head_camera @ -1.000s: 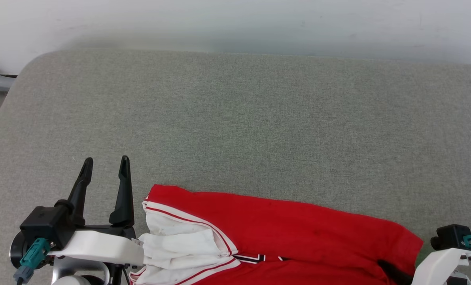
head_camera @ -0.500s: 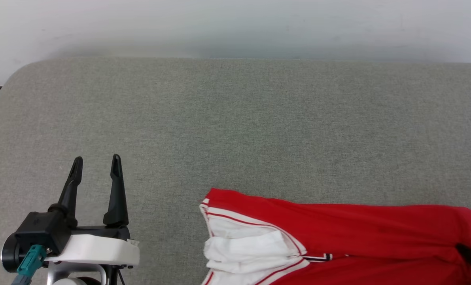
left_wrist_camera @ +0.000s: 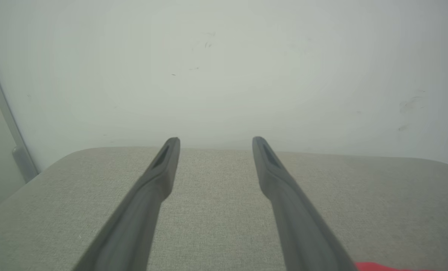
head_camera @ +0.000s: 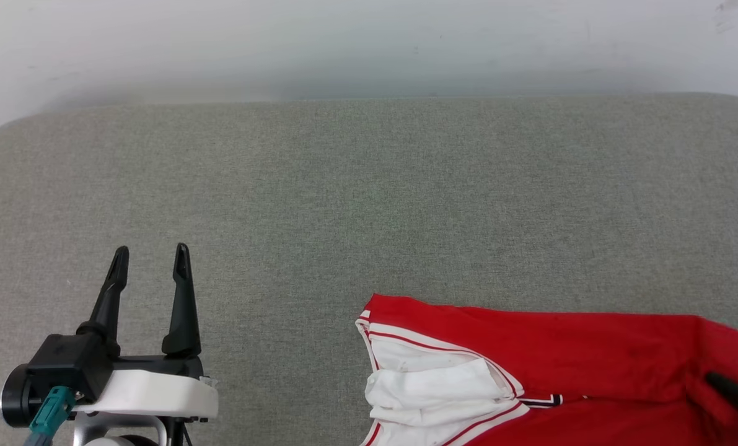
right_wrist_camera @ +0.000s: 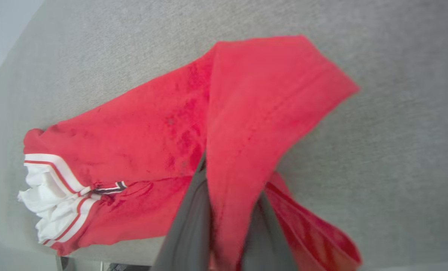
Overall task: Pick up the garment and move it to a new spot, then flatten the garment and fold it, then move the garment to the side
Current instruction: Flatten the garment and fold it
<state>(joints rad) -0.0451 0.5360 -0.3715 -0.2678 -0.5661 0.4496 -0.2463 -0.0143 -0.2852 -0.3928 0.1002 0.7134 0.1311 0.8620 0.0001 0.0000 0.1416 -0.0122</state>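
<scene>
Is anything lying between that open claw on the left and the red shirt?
Nothing visible does. Just bare grey padded surface lies between the left gripper and the garment, whose white sleeve end is the part nearest to it, off to the gripper's right.

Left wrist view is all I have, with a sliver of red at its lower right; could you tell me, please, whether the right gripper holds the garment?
Observer: Yes, the right gripper is shut on a red fold of the garment.
Operator: Is it hanging clear?
Observer: No, most of it lies on the grey table.
Operator: Which end is toward my arm?
Observer: The bunched white sleeve, apart from the open left gripper.
</scene>
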